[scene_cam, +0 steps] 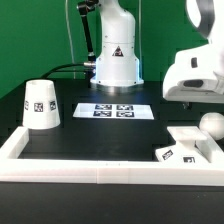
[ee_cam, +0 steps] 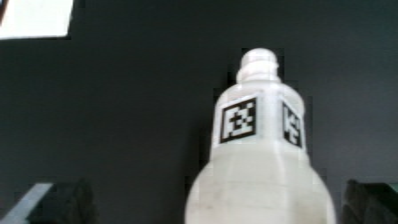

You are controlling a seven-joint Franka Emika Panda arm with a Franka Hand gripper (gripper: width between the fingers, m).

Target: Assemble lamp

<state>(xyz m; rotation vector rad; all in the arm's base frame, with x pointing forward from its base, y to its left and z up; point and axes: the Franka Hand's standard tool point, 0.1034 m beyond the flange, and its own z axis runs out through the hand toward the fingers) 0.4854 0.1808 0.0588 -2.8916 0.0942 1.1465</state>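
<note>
The white bulb (ee_cam: 263,140) lies lengthwise under my gripper (ee_cam: 210,205), its narrow end pointing away and square tags on its body. The dark fingers (ee_cam: 43,202) stand wide apart on either side of its thick round end, with a gap on each side. The gripper is open and holds nothing. In the exterior view the gripper (scene_cam: 203,103) hangs at the right, just above the bulb's ball (scene_cam: 210,122). The flat square base (scene_cam: 186,142) lies beside it, with tags on its edge. The tapered shade (scene_cam: 42,105) stands mouth down at the left.
The marker board (scene_cam: 113,110) lies in the middle, in front of the robot's pedestal (scene_cam: 115,60). A low white wall (scene_cam: 110,172) runs along the table's front and sides. A white patch (ee_cam: 36,20) shows in a corner of the wrist view.
</note>
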